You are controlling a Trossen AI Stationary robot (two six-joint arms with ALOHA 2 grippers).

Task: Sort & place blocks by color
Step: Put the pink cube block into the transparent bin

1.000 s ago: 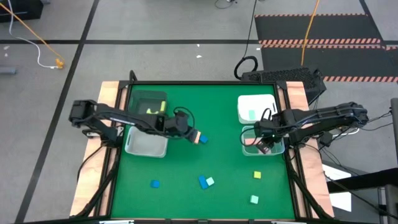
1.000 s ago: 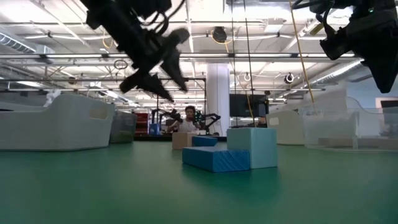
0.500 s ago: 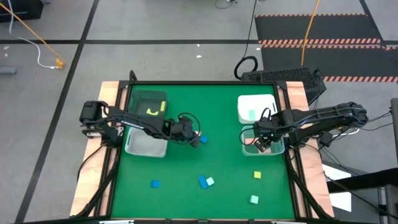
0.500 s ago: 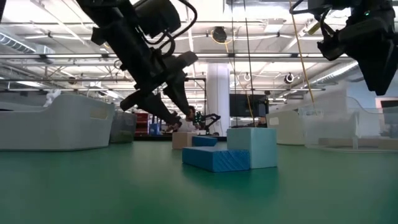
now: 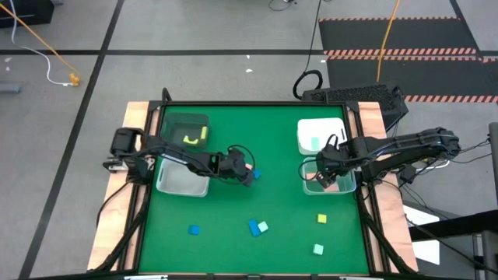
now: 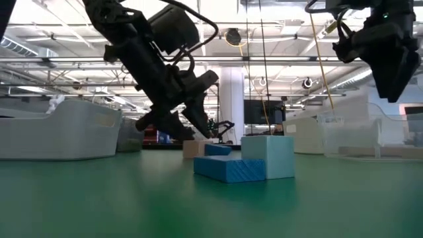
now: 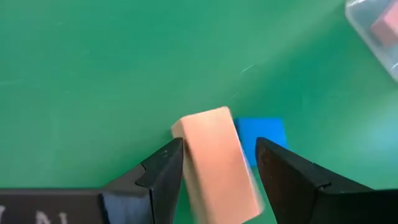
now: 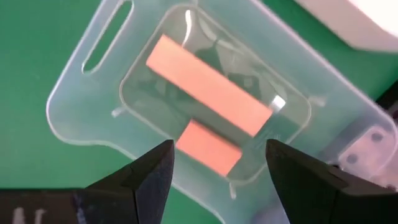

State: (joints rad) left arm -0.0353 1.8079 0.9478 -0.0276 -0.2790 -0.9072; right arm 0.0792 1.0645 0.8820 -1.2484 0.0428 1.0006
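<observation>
A salmon-pink block (image 7: 214, 163) lies on the green table with a blue block (image 7: 261, 138) just beyond it. My left gripper (image 7: 217, 155) is open and slants down over the pink block, one finger on either side of it. Whether the fingers touch it cannot be told. In the high view this gripper (image 5: 244, 169) is near the table's middle. My right gripper (image 8: 217, 168) hangs open above a clear bin (image 8: 81, 106) holding two pink blocks (image 8: 208, 93). Loose blue (image 5: 193, 230), blue (image 5: 254, 227), mint (image 5: 263, 226), yellow (image 5: 321, 219) and mint (image 5: 317, 249) blocks lie near the front.
A dark bin (image 5: 185, 124) with yellow blocks and a light grey bin (image 5: 183, 183) stand at the left. A white bin (image 5: 320, 128) with a mint block stands at the right, behind the right clear bin (image 5: 311, 183). Bare green table lies between them.
My left gripper has come down and moved toward the table's right, reaching the pink block and straddling it. The pink and blue blocks have stayed where they were.
</observation>
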